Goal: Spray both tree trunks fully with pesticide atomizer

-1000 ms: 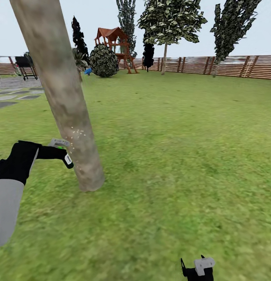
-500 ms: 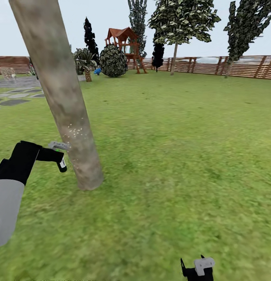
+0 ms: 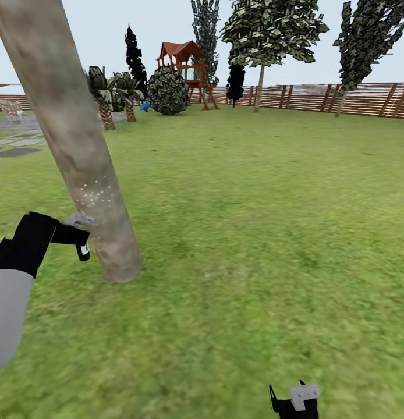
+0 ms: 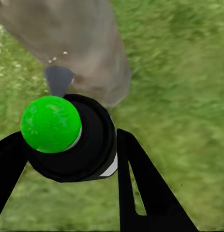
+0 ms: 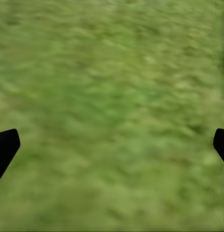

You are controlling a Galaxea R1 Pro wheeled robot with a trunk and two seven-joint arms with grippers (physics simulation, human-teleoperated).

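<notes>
Left pincer (image 4: 63, 159) clenched on atomizer (image 4: 73, 137), just beside tree trunk (image 3: 80, 145), right pincer (image 5: 112, 145) released over grass (image 3: 272, 233).

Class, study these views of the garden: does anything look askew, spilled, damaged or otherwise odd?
A patch of pale specks dots the tree trunk, beside the pesticide atomizer held in the left end effector. It looks like spray droplets; nothing seems damaged.

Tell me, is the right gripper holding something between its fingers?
No: in the right wrist view the right gripper has its fingers far apart, with nothing but grass between them.
</notes>
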